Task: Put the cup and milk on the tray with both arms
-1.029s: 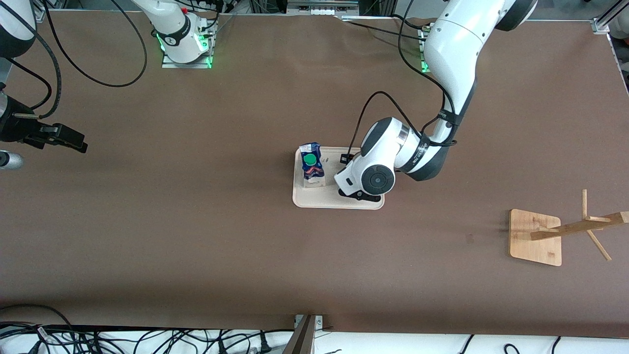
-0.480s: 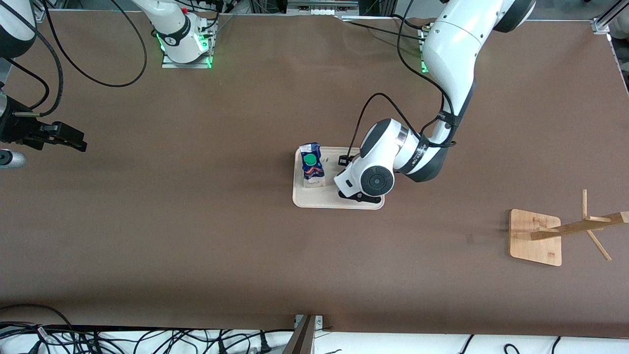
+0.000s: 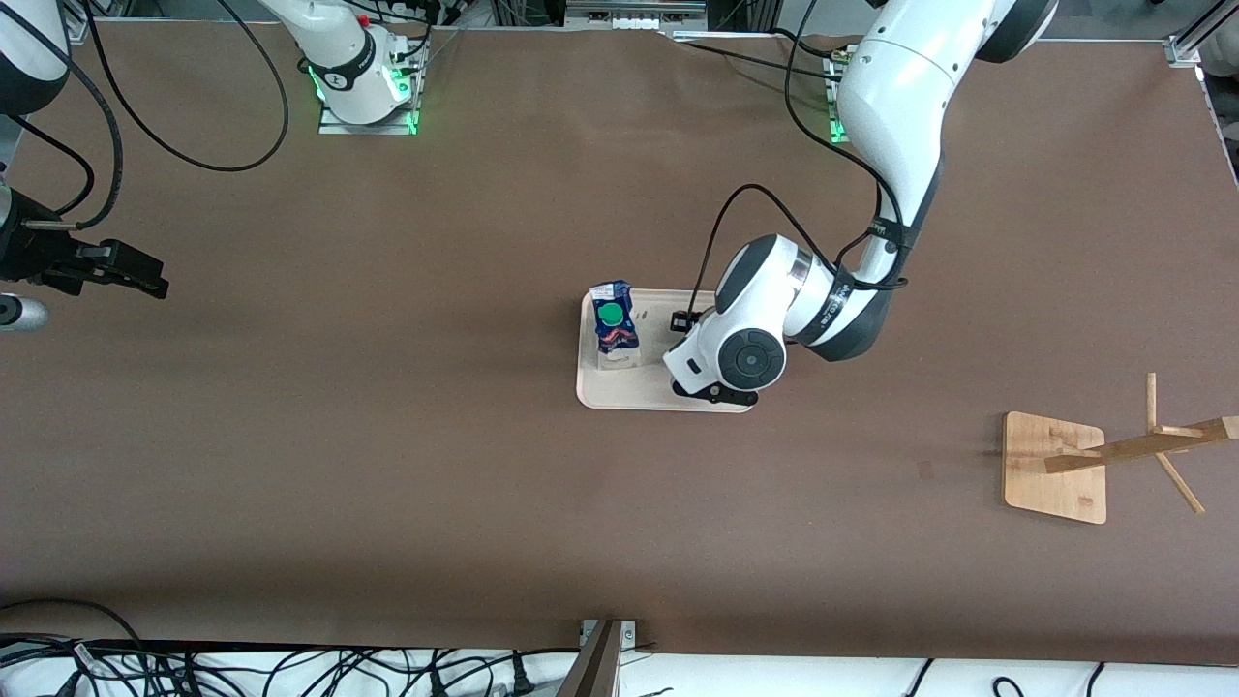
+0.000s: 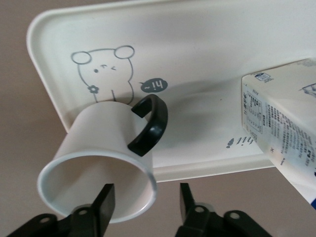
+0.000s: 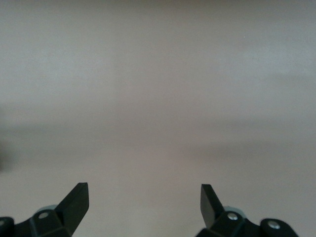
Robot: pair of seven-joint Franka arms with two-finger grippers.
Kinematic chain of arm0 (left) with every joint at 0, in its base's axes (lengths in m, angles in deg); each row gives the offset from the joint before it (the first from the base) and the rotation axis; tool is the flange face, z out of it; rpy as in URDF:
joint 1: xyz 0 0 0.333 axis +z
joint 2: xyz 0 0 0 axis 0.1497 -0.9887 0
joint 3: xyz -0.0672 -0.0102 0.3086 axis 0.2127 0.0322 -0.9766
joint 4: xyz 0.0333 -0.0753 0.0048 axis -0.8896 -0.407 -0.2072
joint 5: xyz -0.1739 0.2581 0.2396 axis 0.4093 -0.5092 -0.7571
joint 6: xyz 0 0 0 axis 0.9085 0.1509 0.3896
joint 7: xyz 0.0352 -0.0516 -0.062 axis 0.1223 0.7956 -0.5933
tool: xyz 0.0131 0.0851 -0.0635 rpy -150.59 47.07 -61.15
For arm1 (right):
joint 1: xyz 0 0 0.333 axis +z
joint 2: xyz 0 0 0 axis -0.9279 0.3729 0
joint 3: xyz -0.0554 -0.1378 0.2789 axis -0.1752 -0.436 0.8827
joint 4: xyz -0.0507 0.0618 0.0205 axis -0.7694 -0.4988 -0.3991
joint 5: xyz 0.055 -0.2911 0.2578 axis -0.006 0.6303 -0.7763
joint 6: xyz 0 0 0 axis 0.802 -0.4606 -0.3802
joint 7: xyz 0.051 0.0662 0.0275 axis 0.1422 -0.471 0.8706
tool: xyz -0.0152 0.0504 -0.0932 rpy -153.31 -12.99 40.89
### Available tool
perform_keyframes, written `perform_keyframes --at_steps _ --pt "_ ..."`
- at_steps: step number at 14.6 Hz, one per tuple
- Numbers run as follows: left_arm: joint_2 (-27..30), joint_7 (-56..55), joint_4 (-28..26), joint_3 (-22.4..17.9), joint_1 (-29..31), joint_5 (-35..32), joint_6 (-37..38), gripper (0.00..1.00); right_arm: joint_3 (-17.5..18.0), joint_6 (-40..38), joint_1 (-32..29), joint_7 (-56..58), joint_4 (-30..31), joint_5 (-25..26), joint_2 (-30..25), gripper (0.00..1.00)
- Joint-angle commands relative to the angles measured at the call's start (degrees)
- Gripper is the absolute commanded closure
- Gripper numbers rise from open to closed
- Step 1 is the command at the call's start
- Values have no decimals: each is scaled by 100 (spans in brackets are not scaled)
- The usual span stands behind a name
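The cream tray (image 3: 629,389) lies at the table's middle. The blue-and-white milk (image 3: 614,324) with a green cap stands on its end toward the right arm. In the left wrist view the milk (image 4: 281,128) stands on the tray (image 4: 197,59) beside the white cup (image 4: 98,133), which stands upright by the tray's rim, black handle toward the milk. My left gripper (image 3: 714,392) is over the cup and hides it in the front view. It is open (image 4: 145,195), its fingers straddling the cup's rim wall without gripping. My right gripper (image 3: 145,281) waits open (image 5: 143,190) over bare table at the right arm's end.
A wooden stand with a square base (image 3: 1055,467) and a slanted pole stands toward the left arm's end, nearer the camera than the tray. Cables lie along the table's near edge. A small silver object (image 3: 19,314) sits beside the right gripper.
My left wrist has shifted slightly toward the left arm's end of the table, still over the tray. The milk and tray have not moved. The right arm has barely moved.
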Motion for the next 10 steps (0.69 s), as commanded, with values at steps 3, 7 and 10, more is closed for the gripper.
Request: perform_keyframes --at_steps 3,7,10 --pt "769 -9 58 -390 206 104 350 0 97 -39 -85 98 87 99 -120 0" --pt "1683 17 -82 -443 952 34 376 0 71 -39 -85 115 78 107 -129 0" --pt "2386 358 -381 -382 1603 25 761 0 79 -30 -85 115 87 99 -146 0"
